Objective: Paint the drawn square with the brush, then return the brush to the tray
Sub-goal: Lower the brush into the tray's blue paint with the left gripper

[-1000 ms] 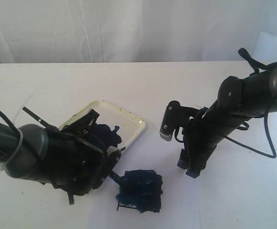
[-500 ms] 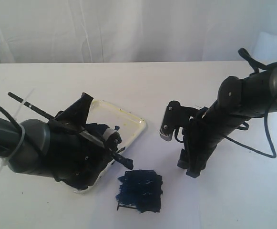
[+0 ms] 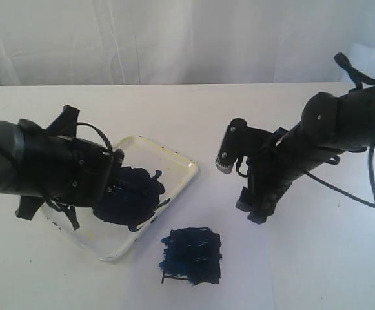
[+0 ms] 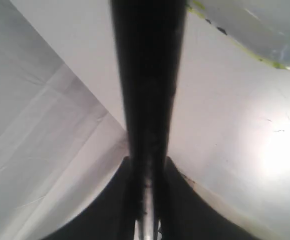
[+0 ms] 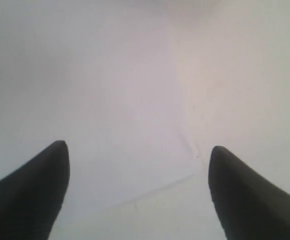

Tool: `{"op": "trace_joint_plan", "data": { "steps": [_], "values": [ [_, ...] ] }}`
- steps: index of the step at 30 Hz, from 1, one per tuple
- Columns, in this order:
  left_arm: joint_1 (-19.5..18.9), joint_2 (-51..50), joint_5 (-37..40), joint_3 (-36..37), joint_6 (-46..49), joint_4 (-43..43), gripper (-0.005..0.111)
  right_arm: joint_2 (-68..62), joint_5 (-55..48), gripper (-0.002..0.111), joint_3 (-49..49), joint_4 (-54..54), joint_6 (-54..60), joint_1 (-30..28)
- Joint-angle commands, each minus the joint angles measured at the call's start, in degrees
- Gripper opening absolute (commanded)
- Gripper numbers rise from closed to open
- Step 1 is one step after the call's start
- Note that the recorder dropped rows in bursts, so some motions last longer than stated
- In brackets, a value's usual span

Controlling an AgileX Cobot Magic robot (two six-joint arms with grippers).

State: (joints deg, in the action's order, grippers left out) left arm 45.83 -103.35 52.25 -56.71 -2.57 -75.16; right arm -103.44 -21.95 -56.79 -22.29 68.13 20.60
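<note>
The drawn square [image 3: 192, 256] lies near the table's front, smeared all over with dark blue paint. Left of and behind it sits the tray [image 3: 181, 161], holding a blue-black puddle [image 3: 132, 194]. My left gripper [image 3: 106, 187] hangs low over the tray's left part. In the left wrist view the left gripper [image 4: 147, 170] is shut on the brush [image 4: 147, 75], whose black handle runs straight out between the jaws past the tray's yellow-stained rim [image 4: 254, 60]. The arm hides the brush in the exterior view. My right gripper [image 3: 250, 212] [image 5: 137, 150] is open and empty, right of the square.
A white paper sheet covers the front middle part of the table; its edge [image 5: 154, 192] shows under the right gripper. A white curtain [image 3: 174, 39] hangs behind the table. The right arm [image 3: 329, 135] and its cables stand at the right side.
My left arm has swung back from the painted square to the tray, carrying the brush, and its handle no longer sticks out at the left. The right arm shifted slightly.
</note>
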Motion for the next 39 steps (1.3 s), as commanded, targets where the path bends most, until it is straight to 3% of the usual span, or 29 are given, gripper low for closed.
{"op": "trace_joint_plan", "data": {
  "steps": [1,8,11,23,27,34,39],
  "values": [
    [-2.4,0.6,-0.8,0.0,4.2,3.2,0.0,3.3,1.2,0.075,0.2,-1.6,-0.1,0.0],
    [-7.4,0.6,-10.4,0.0,5.8,8.8,0.0,7.5,1.2,0.077,0.2,-3.6,-1.9,0.0],
    [-9.1,0.6,-10.2,0.0,6.9,9.2,0.0,8.9,1.7,0.077,0.2,-3.6,-5.8,0.0],
    [-9.7,-2.3,-11.8,0.0,4.5,-1.5,0.0,10.1,4.4,0.077,0.2,-3.4,-9.5,-0.1],
    [-9.7,-5.4,-5.7,0.0,0.8,-9.1,0.0,10.1,4.3,0.077,0.2,-3.4,-9.5,-0.1],
    [-9.7,-6.1,-13.2,0.0,-2.9,-10.7,0.0,10.1,4.6,0.077,0.2,-3.3,-9.5,-0.1],
    [-12.6,-6.1,-16.4,0.0,-2.9,-6.4,0.0,10.1,4.6,0.077,0.2,-3.1,-9.5,-0.1]
  ]
}}
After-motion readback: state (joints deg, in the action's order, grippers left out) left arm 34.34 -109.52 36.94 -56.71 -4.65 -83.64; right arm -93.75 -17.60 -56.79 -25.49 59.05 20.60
